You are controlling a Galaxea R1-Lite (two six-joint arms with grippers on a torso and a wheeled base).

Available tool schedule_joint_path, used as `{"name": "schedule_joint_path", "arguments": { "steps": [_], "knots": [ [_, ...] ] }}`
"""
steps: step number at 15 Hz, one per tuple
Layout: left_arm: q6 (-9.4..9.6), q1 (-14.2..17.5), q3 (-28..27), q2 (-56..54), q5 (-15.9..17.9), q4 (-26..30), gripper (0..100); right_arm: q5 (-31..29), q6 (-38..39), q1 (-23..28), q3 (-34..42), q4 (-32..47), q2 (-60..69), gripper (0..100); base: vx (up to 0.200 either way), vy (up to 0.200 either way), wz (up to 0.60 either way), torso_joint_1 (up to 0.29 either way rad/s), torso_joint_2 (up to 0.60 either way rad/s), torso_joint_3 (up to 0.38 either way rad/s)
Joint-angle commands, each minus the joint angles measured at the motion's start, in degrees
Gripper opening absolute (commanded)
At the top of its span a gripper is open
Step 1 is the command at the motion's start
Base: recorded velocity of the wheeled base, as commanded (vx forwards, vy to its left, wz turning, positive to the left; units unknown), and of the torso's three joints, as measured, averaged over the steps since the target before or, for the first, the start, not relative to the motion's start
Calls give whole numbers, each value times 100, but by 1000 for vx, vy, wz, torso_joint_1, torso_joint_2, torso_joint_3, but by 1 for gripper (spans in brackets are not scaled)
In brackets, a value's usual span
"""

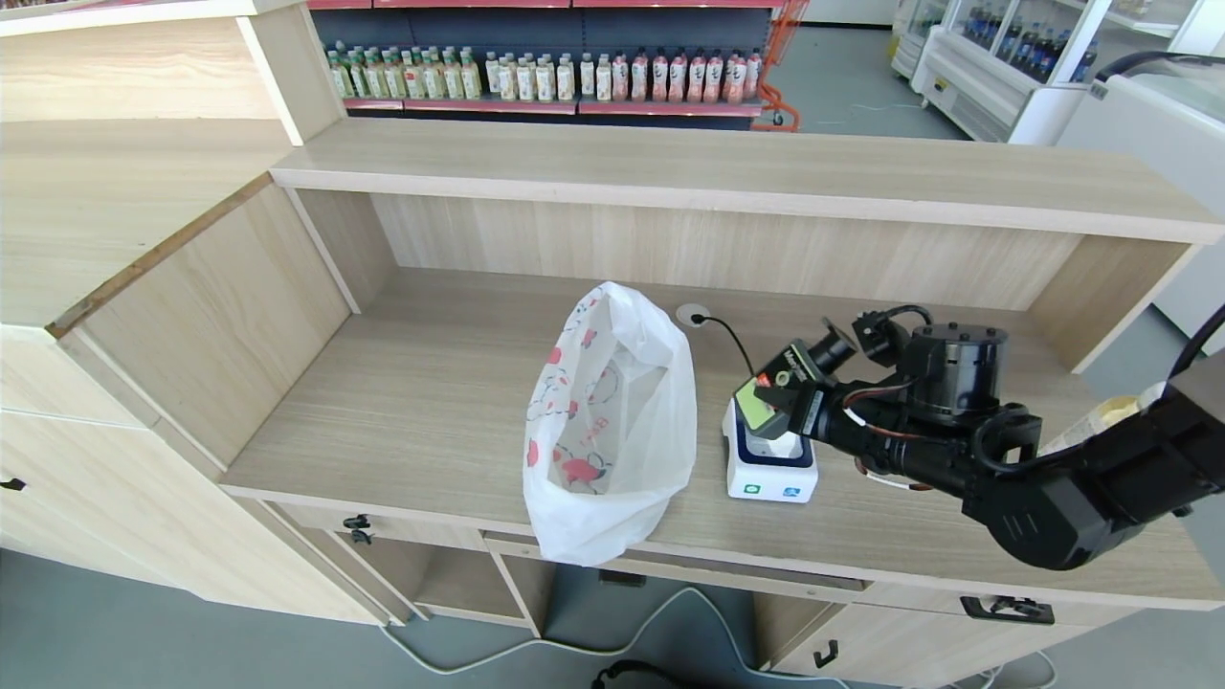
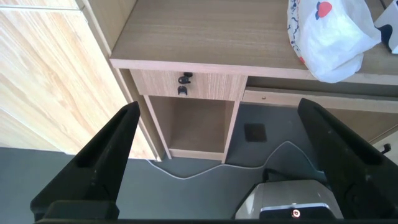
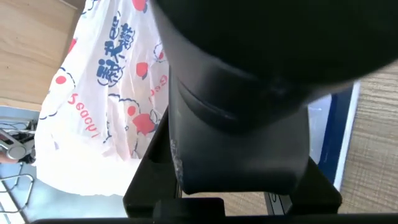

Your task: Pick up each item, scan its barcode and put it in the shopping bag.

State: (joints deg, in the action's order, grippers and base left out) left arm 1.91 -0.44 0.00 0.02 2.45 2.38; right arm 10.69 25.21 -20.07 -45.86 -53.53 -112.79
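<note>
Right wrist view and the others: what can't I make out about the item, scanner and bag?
Item: right wrist view, a dark blurred shape near the lens; no barcode legible.
Scanner window: head view, covered by the right gripper.
Shopping bag bottom: head view, hidden by its own folds; left wrist view, cut off by the picture's edge.

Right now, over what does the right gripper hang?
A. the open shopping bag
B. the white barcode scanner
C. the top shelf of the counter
B: in the head view the right gripper is above the white barcode scanner, beside the shopping bag.
</note>
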Motion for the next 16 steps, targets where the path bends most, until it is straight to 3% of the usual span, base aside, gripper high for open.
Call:
{"name": "schedule_joint_path", "arguments": {
  "steps": [1,5,16],
  "knots": [
    [2,0,0,-2,1,0,100,-14,-16,-103,-55,0,-112,0,0,0,0,0,0,0],
    [-7,9,0,-2,1,0,100,-50,-412,-112,-90,-8,-235,0,0,0,0,0,0,0],
    [2,9,0,-2,1,0,100,-58,-464,-103,-169,9,-217,0,0,0,0,0,0,0]
  ]
}}
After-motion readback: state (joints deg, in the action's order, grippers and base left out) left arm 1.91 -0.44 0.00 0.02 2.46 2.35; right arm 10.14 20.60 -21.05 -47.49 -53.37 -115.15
